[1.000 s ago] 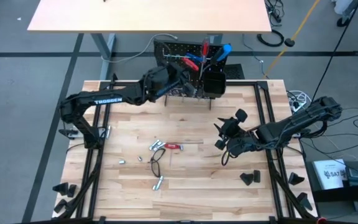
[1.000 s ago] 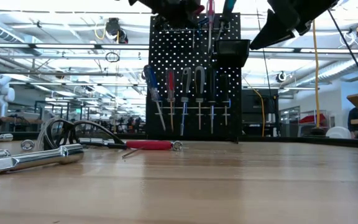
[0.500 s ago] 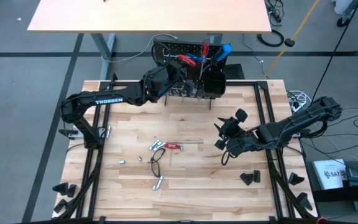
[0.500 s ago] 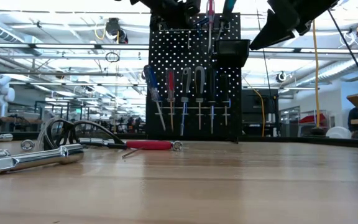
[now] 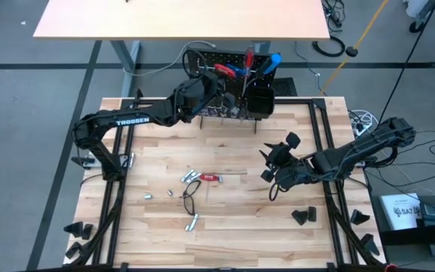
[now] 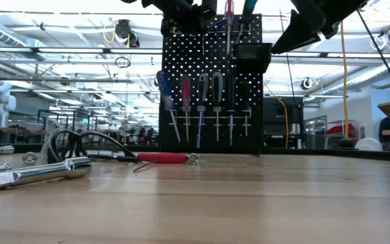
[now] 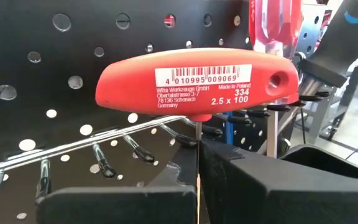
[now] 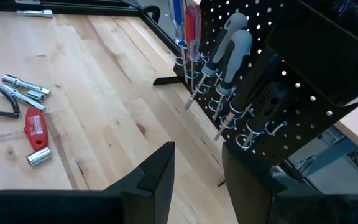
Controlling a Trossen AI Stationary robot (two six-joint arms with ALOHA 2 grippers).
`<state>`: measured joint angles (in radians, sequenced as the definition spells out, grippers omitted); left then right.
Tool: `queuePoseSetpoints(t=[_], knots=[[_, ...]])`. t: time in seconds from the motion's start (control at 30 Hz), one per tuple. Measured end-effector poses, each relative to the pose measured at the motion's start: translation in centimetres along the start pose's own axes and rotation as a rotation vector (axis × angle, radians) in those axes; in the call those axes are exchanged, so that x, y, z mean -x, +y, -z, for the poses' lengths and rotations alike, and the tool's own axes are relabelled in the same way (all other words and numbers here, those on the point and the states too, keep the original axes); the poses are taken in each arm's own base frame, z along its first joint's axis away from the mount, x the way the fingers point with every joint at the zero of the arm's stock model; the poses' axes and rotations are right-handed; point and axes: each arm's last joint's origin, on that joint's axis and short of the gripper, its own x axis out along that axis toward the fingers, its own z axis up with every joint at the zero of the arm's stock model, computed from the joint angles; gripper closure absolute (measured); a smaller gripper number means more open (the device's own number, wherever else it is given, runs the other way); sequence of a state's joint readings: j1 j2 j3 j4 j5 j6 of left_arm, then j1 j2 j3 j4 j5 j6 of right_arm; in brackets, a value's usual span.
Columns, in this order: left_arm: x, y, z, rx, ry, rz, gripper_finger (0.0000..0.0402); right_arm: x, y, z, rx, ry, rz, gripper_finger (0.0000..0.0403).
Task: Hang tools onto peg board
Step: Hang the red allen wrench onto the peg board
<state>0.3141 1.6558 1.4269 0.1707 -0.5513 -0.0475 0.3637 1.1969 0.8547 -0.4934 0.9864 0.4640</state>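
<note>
Here the left claw [image 7: 197, 186] sits pinched tight on the thin steel shaft of a red T-handle key [image 7: 194, 93], with the handle filling the middle of the left wrist view, just in front of the board [image 7: 55, 74]. In the high view that claw [image 5: 211, 81] is at top centre, up against the board's [image 5: 202, 57] top edge, the red handle [image 5: 223, 69] showing just past it.

The key's shaft runs straight up out of the claw, while the handle's long axis lies crosswise, roughly parallel to the board's face, label toward the camera. A silver rail with hooks [image 7: 104, 140] slants below the handle, in the lower left of the wrist view.

To do this step well, I would judge that the handle or its end hole must meet a hook squarely: keep the handle level, ease in gently, and let go only once the hook bears the weight. A skewed approach could knock the screwdrivers [image 6: 202, 102] hanging in a row at centre of the low view.

The right claw [image 5: 278, 168] waits right of centre over the surface [image 5: 225, 219], partly open and empty. More tools [image 5: 191, 185] lie loose at centre.
</note>
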Motion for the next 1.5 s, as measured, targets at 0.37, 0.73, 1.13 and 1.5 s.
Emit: queuePoseSetpoints(t=[0.37,0.73,1.13,1.5], knots=[[-0.6,0.2,0.5,-0.002,0.004,-0.013,0.0399,-0.1,0.1,-0.1,-0.014,0.000,-0.019,0.0277],[-1.1,0.1,1.2,-0.017,0.021,-0.023,0.0391,-0.1,0.1,-0.2,-0.016,-0.003,-0.021,0.0277],[-1.1,0.1,1.6,-0.034,0.043,-0.017,0.0347,-0.1,0.1,-0.2,-0.015,0.001,-0.028,0.0277],[-0.9,-0.2,2.3,-0.096,0.102,-0.011,0.0199,-0.1,0.2,-0.1,-0.010,0.013,-0.053,0.0277]])
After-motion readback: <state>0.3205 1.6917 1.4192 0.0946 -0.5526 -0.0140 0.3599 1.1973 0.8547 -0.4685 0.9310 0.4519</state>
